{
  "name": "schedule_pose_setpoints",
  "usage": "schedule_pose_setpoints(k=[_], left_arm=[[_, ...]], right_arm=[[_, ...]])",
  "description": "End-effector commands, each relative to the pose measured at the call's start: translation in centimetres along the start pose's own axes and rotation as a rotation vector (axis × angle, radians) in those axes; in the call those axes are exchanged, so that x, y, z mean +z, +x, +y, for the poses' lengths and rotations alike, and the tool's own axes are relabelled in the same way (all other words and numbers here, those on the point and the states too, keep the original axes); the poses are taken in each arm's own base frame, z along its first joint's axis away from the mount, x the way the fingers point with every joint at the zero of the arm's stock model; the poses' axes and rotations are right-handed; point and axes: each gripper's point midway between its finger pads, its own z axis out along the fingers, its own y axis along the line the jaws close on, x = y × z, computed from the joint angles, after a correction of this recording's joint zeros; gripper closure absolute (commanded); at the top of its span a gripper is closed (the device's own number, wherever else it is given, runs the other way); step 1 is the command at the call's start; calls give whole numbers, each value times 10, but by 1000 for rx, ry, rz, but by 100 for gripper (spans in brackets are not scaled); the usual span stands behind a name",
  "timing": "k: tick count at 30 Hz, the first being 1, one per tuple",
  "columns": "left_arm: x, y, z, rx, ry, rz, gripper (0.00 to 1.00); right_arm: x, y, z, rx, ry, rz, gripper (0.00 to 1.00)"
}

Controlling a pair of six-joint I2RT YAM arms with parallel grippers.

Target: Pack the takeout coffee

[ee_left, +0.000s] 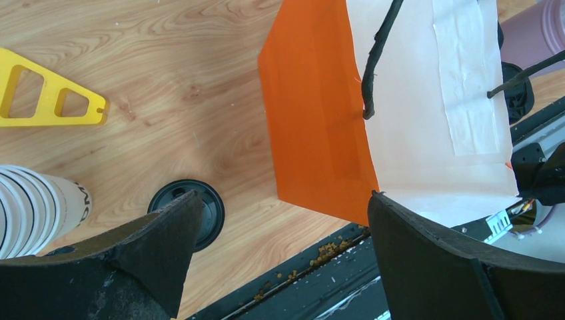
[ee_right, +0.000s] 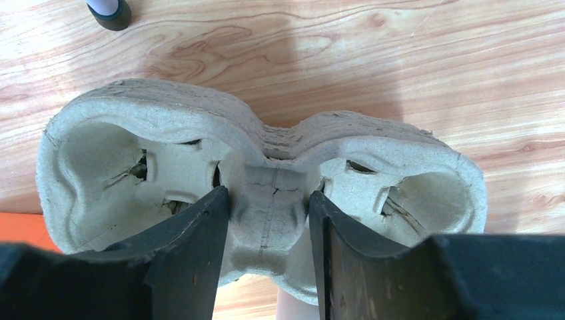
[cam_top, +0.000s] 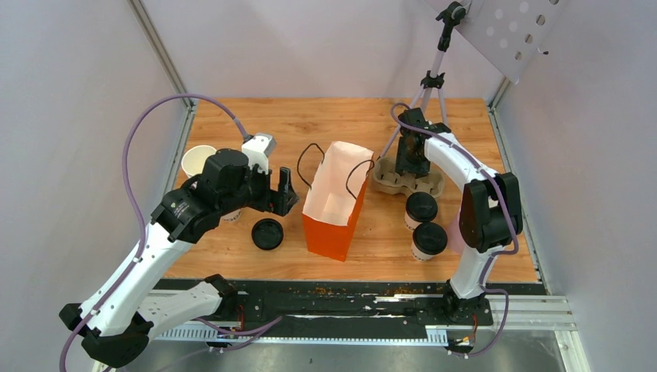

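Observation:
Two takeout coffees, small white cups with black lids, stand side by side right of the bag: one (cam_top: 421,208) behind, one (cam_top: 429,239) in front. The orange paper bag (cam_top: 335,203) stands open mid-table, its white inside (ee_left: 426,100) showing. My left gripper (cam_top: 285,194) hovers wide open just left of the bag, nothing between its fingers (ee_left: 285,200). At the back, my right gripper (cam_top: 411,167) reaches down into the grey pulp cup carrier (cam_top: 387,182). Its fingers press both sides of the carrier's centre ridge (ee_right: 268,197).
A loose black lid (cam_top: 267,233) lies on the wood left of the bag, under my left fingers (ee_left: 210,213). A stack of lidless white cups (cam_top: 199,161) stands far left. A yellow plastic piece (ee_left: 46,97) lies nearby. A tripod (cam_top: 434,77) stands behind the carrier.

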Motion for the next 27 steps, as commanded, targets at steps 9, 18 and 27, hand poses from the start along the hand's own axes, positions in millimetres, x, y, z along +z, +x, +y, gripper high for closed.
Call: schedule_pose_setpoints(k=[9, 18, 27], left_arm=[[-2, -7, 2, 13, -9, -36, 0], [-6, -11, 18, -31, -114, -34, 0], [-15, -20, 13, -23, -111, 0, 0]], right_arm=[[-39, -26, -3, -5, -17, -81, 57], [-75, -37, 2, -61, -85, -109, 59], [-167, -75, 11, -117, -215, -264, 60]])
